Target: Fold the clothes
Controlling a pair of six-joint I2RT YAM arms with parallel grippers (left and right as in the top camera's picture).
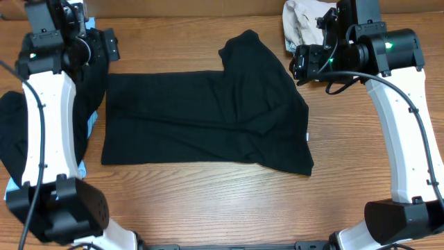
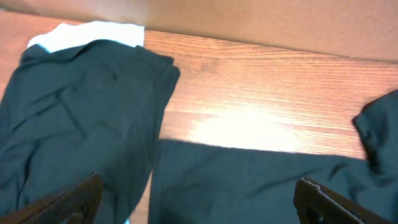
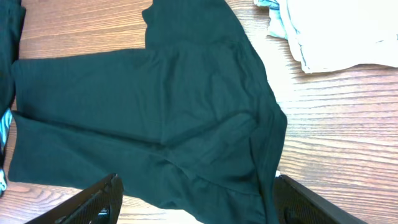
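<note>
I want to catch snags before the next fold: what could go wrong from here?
1. The black shirt has its left edge against the dark pile, so the open left end effector could pinch both.
2. The shirt's right side is creased and lopsided, so the next fold may set it crooked.
3. The cream garment sits near the right end effector and could get dragged.

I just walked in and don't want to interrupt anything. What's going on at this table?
Two robot arms are folding clothes. A black shirt lies spread across the middle of the wooden table, its right side lying in a partial fold. The left gripper and right gripper hover open near its far edge, holding nothing. A heap of black garments with a light blue one sits at the left, and a cream garment lies at the far right.
</note>
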